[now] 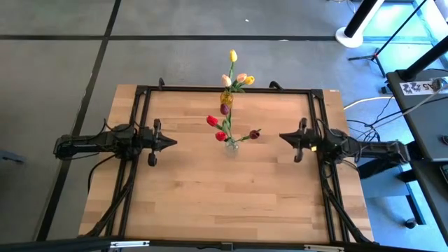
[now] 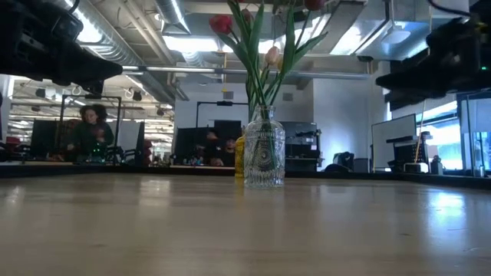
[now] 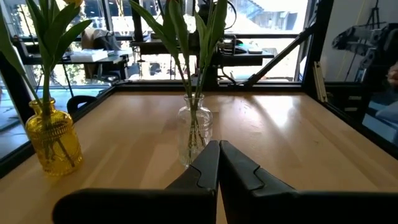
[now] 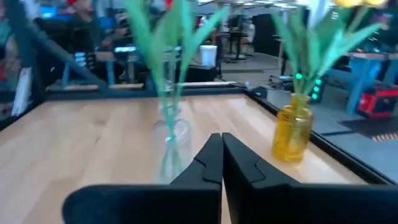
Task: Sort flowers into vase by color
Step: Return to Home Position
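A clear glass vase (image 1: pixel 231 146) stands upright near the table's middle; red and dark maroon tulips (image 1: pixel 218 127) stick into it by their stems. A yellow glass vase (image 1: pixel 226 98) stands at the far edge with yellow and cream tulips (image 1: pixel 240 77). Both vases show in the left wrist view, clear vase (image 3: pixel 194 135) and yellow vase (image 3: pixel 53 138), and in the right wrist view, clear vase (image 4: pixel 171 140) and yellow vase (image 4: pixel 292 134). My left gripper (image 1: pixel 173 142) is shut, left of the clear vase and apart from it. My right gripper (image 1: pixel 282 136) is shut, right of that vase, also apart.
A black frame (image 1: pixel 231 89) runs along the table's far, left and right edges. Bare wood (image 1: pixel 224 196) lies between the clear vase and the near edge. In the low view, people sit at desks (image 2: pixel 92 134) in the room beyond the table.
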{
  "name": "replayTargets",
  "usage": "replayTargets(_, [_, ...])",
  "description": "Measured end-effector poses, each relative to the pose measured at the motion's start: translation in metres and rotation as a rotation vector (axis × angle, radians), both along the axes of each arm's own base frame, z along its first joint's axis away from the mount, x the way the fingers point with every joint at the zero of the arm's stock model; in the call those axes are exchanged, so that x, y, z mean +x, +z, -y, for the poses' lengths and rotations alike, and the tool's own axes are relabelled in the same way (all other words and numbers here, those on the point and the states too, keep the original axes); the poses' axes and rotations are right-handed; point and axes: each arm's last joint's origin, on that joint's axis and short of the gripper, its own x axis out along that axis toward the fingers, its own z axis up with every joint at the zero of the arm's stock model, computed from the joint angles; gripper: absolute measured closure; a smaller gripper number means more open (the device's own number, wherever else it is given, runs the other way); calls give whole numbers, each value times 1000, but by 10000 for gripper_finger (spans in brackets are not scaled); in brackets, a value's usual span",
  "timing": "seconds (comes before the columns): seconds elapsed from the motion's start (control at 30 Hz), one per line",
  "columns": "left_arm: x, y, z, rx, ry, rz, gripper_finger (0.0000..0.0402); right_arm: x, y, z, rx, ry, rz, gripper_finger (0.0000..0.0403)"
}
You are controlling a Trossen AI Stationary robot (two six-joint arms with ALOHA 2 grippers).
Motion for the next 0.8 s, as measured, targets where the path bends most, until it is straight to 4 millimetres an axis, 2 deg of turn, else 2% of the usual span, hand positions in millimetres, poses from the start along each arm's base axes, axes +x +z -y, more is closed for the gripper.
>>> replayTargets(0.27, [0,0,0,0,1,1,398,-8,4,-16,-65,153,44,403])
replayTargets(0.4, [0,0,0,0,1,1,398,-6,1,-18,-47,189,13,398])
replayTargets(0.47, [0,0,0,0,1,1,398,-6,0,-19,55,231,14,393])
replayTargets(0.8, [0,0,0,0,0,1,398,-6,0,-22,-29,335,4,385])
